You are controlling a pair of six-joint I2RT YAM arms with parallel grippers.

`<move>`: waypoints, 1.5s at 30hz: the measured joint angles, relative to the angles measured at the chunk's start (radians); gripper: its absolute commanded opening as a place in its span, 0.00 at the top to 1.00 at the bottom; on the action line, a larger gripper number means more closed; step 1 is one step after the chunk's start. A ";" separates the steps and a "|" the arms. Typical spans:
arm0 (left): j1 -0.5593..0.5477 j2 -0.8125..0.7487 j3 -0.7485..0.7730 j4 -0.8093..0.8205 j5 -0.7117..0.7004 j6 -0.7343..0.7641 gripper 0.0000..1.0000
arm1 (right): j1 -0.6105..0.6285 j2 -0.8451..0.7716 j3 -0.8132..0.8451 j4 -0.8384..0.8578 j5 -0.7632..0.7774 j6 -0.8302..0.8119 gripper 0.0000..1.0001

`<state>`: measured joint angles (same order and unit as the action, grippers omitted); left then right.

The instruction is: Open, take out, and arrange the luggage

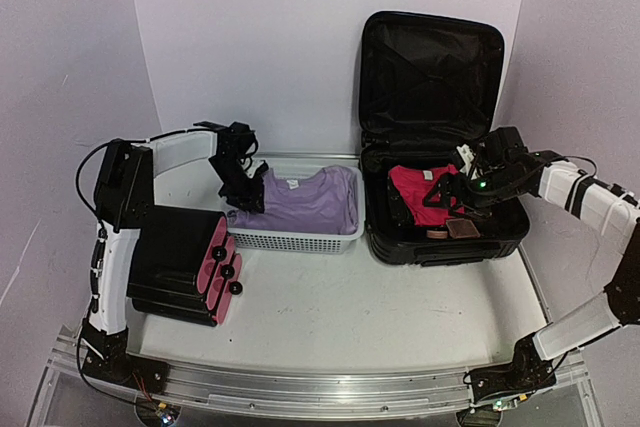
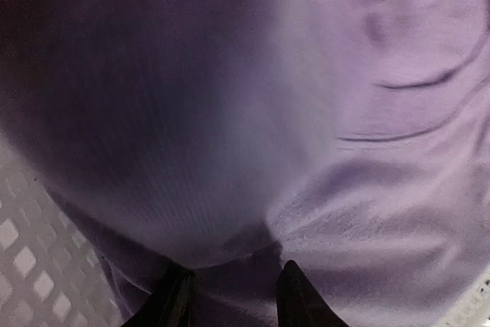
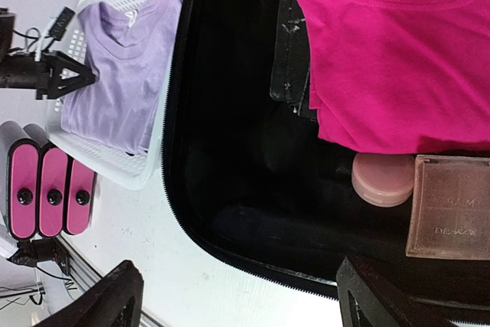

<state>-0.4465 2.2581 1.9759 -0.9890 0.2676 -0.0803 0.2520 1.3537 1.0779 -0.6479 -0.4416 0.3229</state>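
At right rear of the bench [image 1: 380, 307]: luggage [image 1: 430, 77] lies open, lid propped upright against the back wall, so the tub can be reached from above. Right pincer [image 1: 447, 197] hovers over the tub above the pink shirt [image 1: 412, 185], spread wide with nothing between its tips; judged lined up for the next pick. Basket [image 1: 300, 240] sits just left of the luggage, a short carry for unpacked things; purple shirt [image 1: 300, 202] lies in it. Left pincer [image 1: 243, 195] is down on that shirt at the basket's left end. Left wrist view: fingertips [image 2: 174, 300] stand partly apart with purple cloth across the gap; cannot tell whether it pinches the cloth or has let go, and the top view does not settle it. Right wrist view shows the tub's small items most plainly: round compact [image 3: 381, 179] and palette [image 3: 452, 208], side by side at the pink shirt's edge. Top view alone shows the lid and both arms together.
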 measured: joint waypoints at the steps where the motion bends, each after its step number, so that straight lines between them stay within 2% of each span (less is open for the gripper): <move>1: 0.011 0.023 -0.010 0.002 -0.008 0.000 0.58 | 0.000 0.009 0.000 0.000 0.000 0.000 0.10; 7: 0.027 0.028 -0.013 0.001 -0.049 0.001 0.44 | 0.000 0.069 0.033 -0.023 0.014 -0.007 0.14; 13: 0.027 -0.025 0.008 -0.009 0.028 -0.002 0.39 | 0.007 0.129 0.100 -0.036 0.024 -0.016 0.15; 20: 0.027 -0.203 0.020 -0.006 0.144 -0.021 0.28 | 0.039 0.237 0.226 -0.123 0.118 -0.076 0.16; 26: 0.027 -0.407 0.002 0.022 0.177 -0.024 0.24 | 0.093 0.424 0.451 -0.269 0.323 -0.149 0.21; 29: 0.027 -0.522 -0.041 0.038 0.180 -0.023 0.23 | 0.124 0.522 0.548 -0.336 0.438 -0.176 0.23; 33: 0.027 -0.657 -0.138 0.056 0.185 -0.022 0.23 | 0.171 0.651 0.665 -0.410 0.580 -0.206 0.41; 39: 0.027 -0.784 -0.349 0.102 0.198 -0.023 0.23 | 0.206 0.782 0.805 -0.482 0.681 -0.208 0.42; 45: 0.027 -0.797 -0.473 0.125 0.214 -0.025 0.23 | 0.209 0.869 0.947 -0.529 0.734 -0.208 0.42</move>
<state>-0.4194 1.4612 1.5024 -0.8639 0.4816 -0.1055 0.4610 2.2230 2.0251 -1.1774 0.2928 0.1154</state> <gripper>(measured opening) 0.770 0.585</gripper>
